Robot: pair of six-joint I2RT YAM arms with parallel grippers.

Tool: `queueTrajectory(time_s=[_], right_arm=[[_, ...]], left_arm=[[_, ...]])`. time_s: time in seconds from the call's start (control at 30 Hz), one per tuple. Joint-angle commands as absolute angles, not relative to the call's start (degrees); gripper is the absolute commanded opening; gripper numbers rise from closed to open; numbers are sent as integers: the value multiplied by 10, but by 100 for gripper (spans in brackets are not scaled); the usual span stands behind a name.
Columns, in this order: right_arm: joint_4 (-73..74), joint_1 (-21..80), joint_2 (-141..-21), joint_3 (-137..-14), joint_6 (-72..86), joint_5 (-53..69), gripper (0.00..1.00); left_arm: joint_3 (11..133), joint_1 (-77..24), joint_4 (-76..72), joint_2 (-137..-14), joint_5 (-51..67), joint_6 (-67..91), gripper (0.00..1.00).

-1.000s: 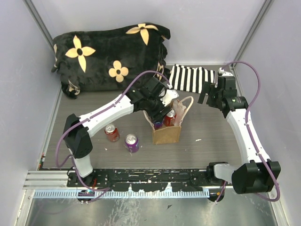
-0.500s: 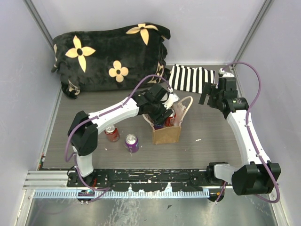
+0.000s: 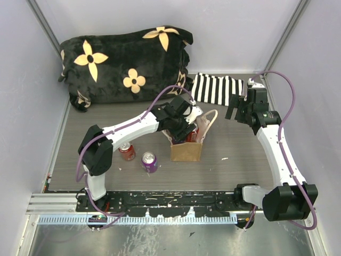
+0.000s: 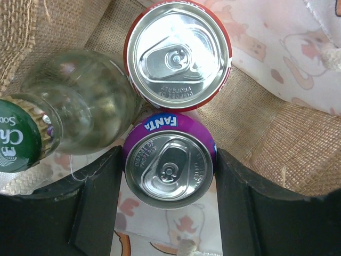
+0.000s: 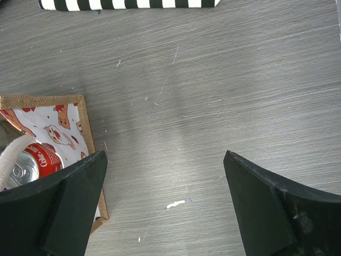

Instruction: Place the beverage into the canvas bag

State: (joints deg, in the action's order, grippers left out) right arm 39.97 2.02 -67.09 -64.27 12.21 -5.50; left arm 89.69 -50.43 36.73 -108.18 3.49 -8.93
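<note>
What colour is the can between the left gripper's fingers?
Purple can, clearest in the left wrist view.

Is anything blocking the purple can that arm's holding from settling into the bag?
Nothing visible. The purple Fanta can, in the left gripper, is already inside the canvas bag, crowded beside a red can and a glass bottle.

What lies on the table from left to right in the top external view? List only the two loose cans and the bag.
red can → purple can → canvas bag
</note>
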Motion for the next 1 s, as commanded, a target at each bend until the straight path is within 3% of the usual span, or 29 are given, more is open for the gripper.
queueTrajectory(time_s=[0.0,0.13,0.23,0.97], right_arm=[[383,17,-651,-645,115,-62,97],[382,17,-650,-643,115,-59,97],[382,17,-651,-643,115,-58,97],[385,17,-662,-662,119,-49,97]], left_arm=[[900,-505,328,-1079,10,-103,65],[902,-508,330,-1071,10,-105,85],[904,-511,335,-1068,13,-107,91],[952,-517,352,-965,22,-93,93]])
